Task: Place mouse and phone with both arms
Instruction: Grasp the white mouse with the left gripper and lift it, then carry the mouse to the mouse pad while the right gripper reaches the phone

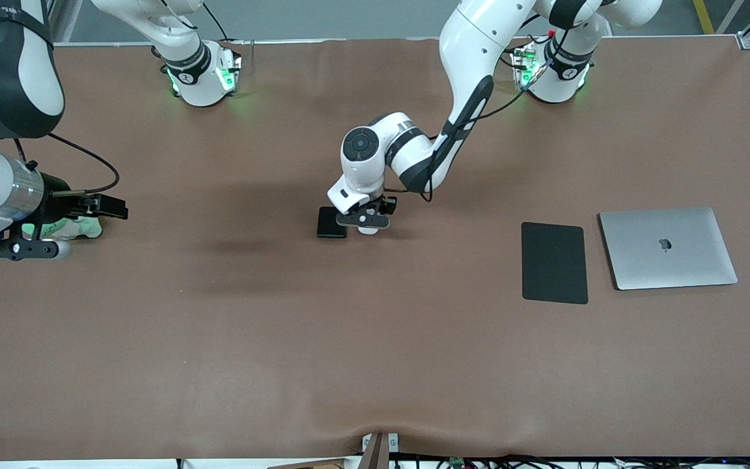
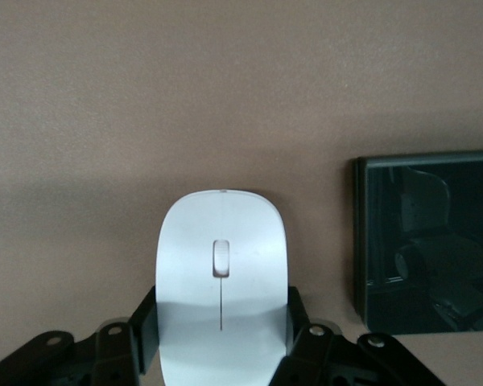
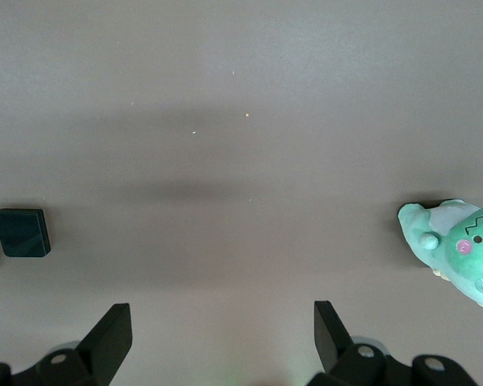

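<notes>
The white mouse [image 2: 221,281] lies on the brown table near its middle, between the fingers of my left gripper [image 2: 221,334]. The fingers press against both of its sides. In the front view the left gripper [image 1: 365,223] hides most of the mouse [image 1: 368,230]. The black phone [image 1: 331,222] lies flat right beside the mouse, toward the right arm's end; it also shows in the left wrist view [image 2: 427,241] and, small, in the right wrist view [image 3: 22,232]. My right gripper [image 3: 221,338] is open and empty, held above the table at the right arm's end [image 1: 33,246].
A large flat black mouse pad [image 1: 554,262] and a closed silver laptop [image 1: 668,247] lie side by side toward the left arm's end. A green plush toy [image 1: 82,228] lies beneath the right gripper and shows in the right wrist view [image 3: 459,249].
</notes>
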### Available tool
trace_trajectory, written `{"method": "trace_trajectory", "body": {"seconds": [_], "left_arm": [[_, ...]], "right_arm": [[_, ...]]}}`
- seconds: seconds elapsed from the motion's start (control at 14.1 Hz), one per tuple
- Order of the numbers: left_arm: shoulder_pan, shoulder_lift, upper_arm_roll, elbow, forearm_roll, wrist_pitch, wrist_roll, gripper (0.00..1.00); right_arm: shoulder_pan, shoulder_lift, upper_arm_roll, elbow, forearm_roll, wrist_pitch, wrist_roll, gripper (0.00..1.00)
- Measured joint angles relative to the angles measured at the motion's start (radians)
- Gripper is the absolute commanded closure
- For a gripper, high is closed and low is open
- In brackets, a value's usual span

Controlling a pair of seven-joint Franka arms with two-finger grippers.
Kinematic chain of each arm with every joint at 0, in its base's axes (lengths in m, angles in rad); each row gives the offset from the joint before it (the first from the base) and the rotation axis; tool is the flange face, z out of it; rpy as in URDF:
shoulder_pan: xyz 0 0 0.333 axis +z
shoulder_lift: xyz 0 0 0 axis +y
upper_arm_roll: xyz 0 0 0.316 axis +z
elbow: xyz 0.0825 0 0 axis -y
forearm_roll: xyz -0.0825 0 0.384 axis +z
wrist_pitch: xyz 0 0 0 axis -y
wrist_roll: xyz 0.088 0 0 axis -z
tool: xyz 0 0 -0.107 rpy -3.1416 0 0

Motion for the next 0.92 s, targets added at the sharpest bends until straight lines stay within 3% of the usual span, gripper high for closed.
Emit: {"method": "trace_trajectory", "body": {"seconds": [0.28, 0.5, 0.92], "left_arm": [[0.003, -0.014, 0.011, 0.025, 0.0, -0.01, -0.069, 1.0], [0.015, -0.084, 0.042, 0.037, 0.001, -0.08, -0.095, 1.0], [0.195, -0.237, 0.054, 0.036, 0.001, -0.267, -0.093, 1.0]], "right_arm": [[0.001, 0.005, 0.0, 0.0, 0.0, 0.0, 0.0, 0.0], [0.007, 0.006, 0.0, 0.0, 0.0, 0.0, 0.0, 0.0], [0.055, 0.014, 0.001, 0.0, 0.017, 0.002, 0.001, 0.0]]}}
